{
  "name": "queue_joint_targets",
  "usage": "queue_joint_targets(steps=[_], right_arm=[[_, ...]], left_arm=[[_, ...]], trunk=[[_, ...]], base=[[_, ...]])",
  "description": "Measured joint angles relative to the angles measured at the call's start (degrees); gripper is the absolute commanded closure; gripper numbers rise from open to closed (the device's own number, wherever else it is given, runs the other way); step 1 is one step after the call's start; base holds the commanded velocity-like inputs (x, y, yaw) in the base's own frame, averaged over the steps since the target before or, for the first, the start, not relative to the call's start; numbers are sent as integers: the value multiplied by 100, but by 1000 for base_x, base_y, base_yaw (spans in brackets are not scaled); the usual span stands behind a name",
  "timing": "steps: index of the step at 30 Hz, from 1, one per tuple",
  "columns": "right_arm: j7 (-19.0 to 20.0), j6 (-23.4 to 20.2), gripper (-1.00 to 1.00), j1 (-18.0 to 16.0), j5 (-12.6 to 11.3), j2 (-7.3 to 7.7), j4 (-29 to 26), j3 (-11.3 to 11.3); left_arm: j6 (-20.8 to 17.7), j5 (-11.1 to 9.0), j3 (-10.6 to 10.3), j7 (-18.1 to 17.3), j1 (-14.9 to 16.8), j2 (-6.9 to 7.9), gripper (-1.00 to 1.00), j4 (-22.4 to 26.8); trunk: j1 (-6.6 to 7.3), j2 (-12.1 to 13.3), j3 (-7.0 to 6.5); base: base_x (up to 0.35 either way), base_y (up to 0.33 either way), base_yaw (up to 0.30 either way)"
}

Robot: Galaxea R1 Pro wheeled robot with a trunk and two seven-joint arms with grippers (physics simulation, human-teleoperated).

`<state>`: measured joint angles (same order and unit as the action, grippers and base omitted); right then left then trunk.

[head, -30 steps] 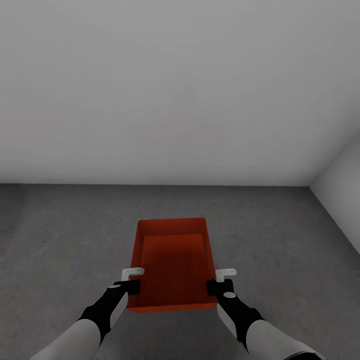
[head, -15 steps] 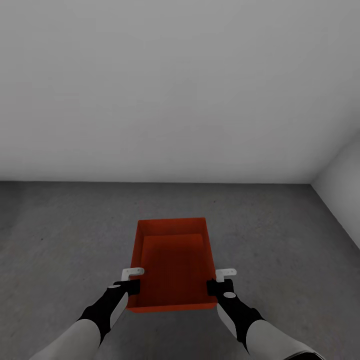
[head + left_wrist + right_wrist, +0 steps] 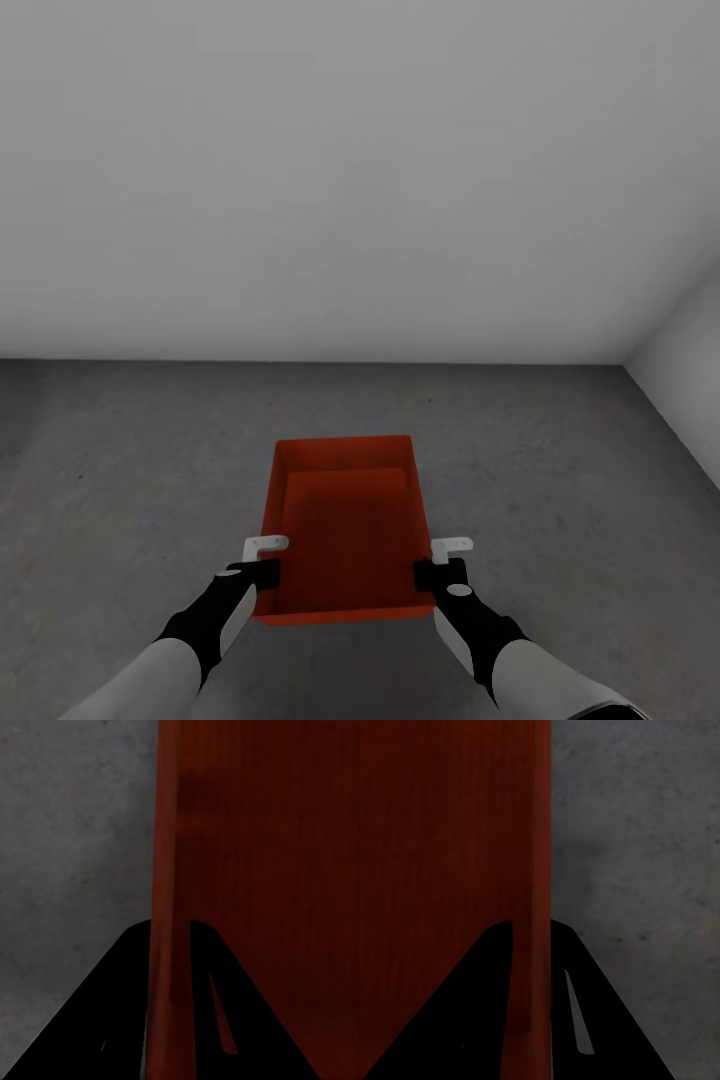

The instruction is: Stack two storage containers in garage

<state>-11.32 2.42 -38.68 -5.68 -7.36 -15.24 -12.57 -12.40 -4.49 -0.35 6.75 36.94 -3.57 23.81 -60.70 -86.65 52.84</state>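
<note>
An orange-red storage container (image 3: 345,530), open on top, hangs just above the dark grey concrete floor (image 3: 560,480) of the garage, held between my two arms. My left gripper (image 3: 262,570) is shut on its left wall near the front corner. On the opposite wall sits my right gripper (image 3: 428,572), shut as well. In the left wrist view the thin red wall (image 3: 169,870) runs between the black fingers (image 3: 120,1005). The right wrist view has the same wall edge (image 3: 540,870) pinched between the fingers (image 3: 585,1012).
A plain pale grey wall (image 3: 350,200) stands ahead, meeting the floor a short way past the container. A side wall (image 3: 690,360) closes the corner at the right. Bare speckled concrete spreads to the left and right of the container.
The whole view has shifted slightly, the wall's base sitting a little higher in the picture. Both grippers and the container keep the same places relative to me.
</note>
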Motion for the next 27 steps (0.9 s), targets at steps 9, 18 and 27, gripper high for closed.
queue_joint_targets(steps=[9, 18, 27], right_arm=[[-6, 2, 100, 0, -4, -8, 3, -1], [-13, 16, 100, 1, -21, -8, 6, -12], [-14, 33, 100, 1, -28, -8, 10, -12]], left_arm=[[0, 5, 3, -17, 1, 9, 100, -4], [1, 18, 6, -21, 2, 9, 100, 1], [1, 22, 3, -20, 2, 8, 100, 10]], trunk=[[-198, -361, 162], [-286, -523, 234], [-286, -523, 234]], base=[[0, 0, -87], [0, 0, -3], [0, 0, 0]])
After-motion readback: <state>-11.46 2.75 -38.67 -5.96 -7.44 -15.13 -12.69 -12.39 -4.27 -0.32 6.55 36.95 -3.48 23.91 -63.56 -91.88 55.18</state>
